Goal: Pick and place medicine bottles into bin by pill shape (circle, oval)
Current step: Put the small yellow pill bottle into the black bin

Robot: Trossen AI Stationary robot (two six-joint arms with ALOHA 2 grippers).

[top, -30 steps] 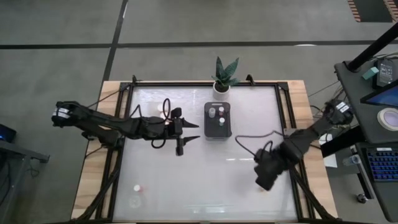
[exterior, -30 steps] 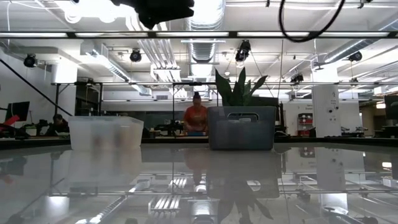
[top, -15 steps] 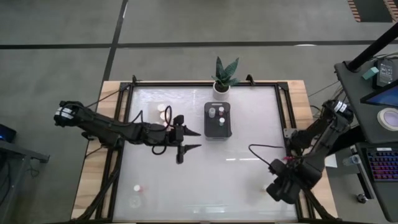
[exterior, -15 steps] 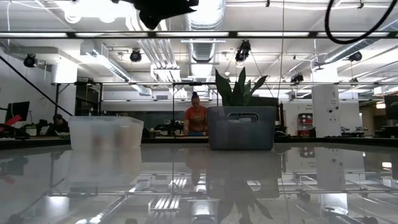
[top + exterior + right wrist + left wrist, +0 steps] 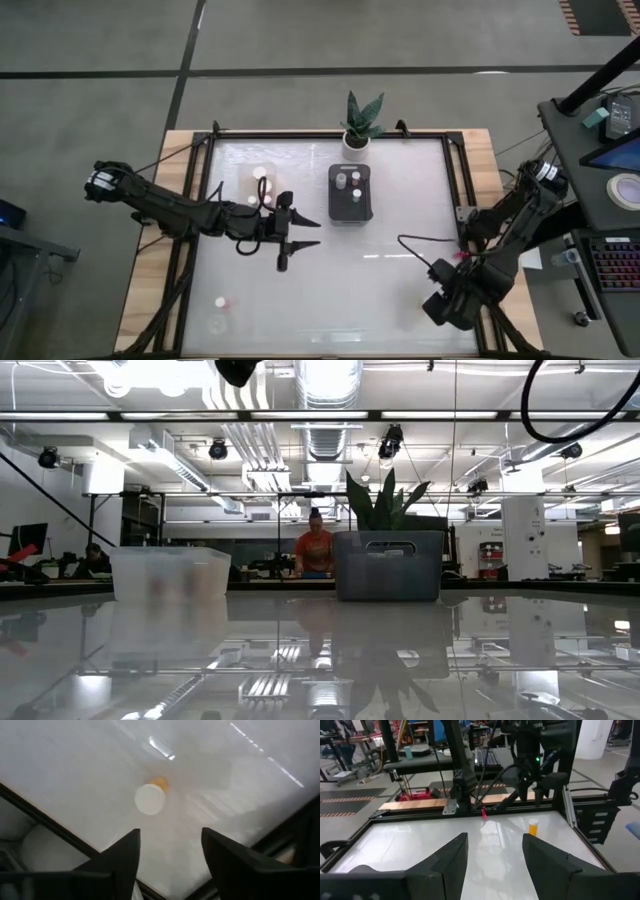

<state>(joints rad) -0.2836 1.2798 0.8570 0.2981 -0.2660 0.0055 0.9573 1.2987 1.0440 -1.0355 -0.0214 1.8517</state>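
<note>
**Lower right of the high view: right arm over a loose orange bottle, sort only partly done**

At the lower right of the table (image 5: pixel 400 200) the right gripper (image 5: pixel 170 847) hangs above an orange medicine bottle (image 5: pixel 151 797), white cap up, standing on the bare surface. Fingers spread wide, nothing between them, bottle not yet bracketed as far as I can tell

Left gripper (image 5: pixel 290 240) sits left of centre in the high view, just left of the dark grey bin (image 5: pixel 351 193), fingers apart and empty. Its wrist camera looks across the table at the same orange bottle (image 5: pixel 533 827) near the far frame

Progress, judged from the high view:
- grey bin at centre top holds a few bottles, looks like three or so, exact count unclear
- clear bin (image 5: pixel 260 180) to its left shows about four caps inside
- one small pinkish bottle (image 5: pixel 221 301) alone at the lower left
- orange bottle lower right not picked yet

So most visible bottles look binned, with at least two left on the table. Pill shapes unreadable, so can't check the sorting

Potted plant (image 5: pixel 360 125) at top centre is out of the way
</note>
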